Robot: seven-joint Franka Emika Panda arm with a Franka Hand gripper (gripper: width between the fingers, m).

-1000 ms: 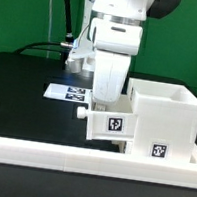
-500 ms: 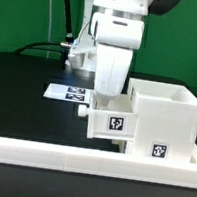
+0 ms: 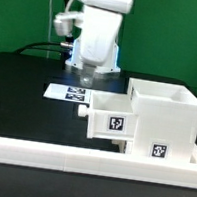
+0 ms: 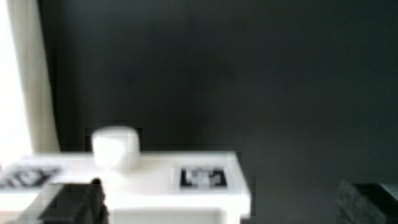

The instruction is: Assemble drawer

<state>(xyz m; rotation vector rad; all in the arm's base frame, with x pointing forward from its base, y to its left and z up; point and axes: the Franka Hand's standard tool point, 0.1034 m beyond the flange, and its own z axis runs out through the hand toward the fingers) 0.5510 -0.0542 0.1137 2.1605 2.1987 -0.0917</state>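
A Franka arm hangs above a half-built white drawer unit on a black table. The housing point(image 3: 164, 120), the large cube-like shell, stands against the low white rail point(image 3: 88, 163) that runs in front of it. One open-topped tray point(image 3: 109, 118) sits partly pushed into the housing's side toward the exterior view's left, its tagged face and small knob still protruding. Just behind the tray, flat on the table, lies the marker board point(image 3: 69, 93).

The gripper point(image 3: 83, 82) is above the tray's knob end and clear of every part. In the wrist view its dark fingers point(image 4: 71, 203) show at the frame's edge, spread well apart with nothing between them, so the hand is released and empty.

Judging by how far the tray stands out from the housing, it does not look fully seated. To finish the step well, the arm would likely need to come down on the tray's outer face, square to the housing, and press straight along the slot. An off-centre push could skew the tray and jam it, or shift the housing along the rail. The second tray's knob is visible below the first tray in the exterior view.
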